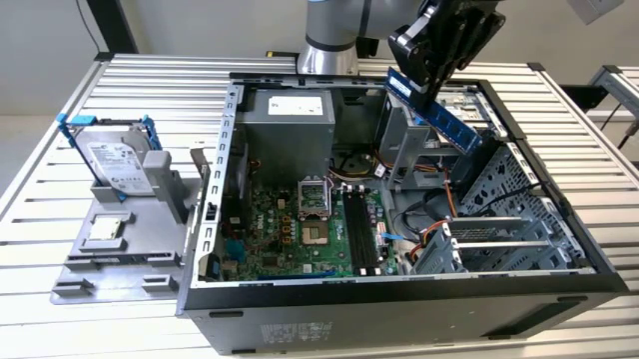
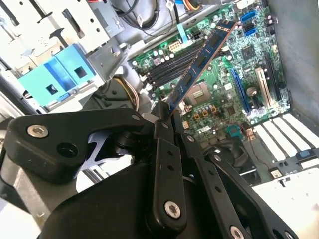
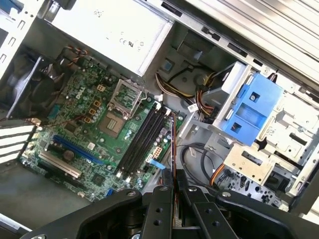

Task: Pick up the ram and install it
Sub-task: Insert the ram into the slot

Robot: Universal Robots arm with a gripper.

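Aslant — ram [image 1: 454,123], free end downward

Exterior view, as I see it from my station: a slatted metal table [image 1: 60,120] with pale ribs. Behind it is a plain light wall [image 1: 200,26], with a dark post [image 1: 110,22] toward the exterior view's left. Pale floor [image 1: 20,134] lies past the table's left edge, and a metal frame [image 1: 614,78] stands at the right. The light is bright and even.

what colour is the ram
The ram is dark blue with black chips, best seen in the second wrist view.
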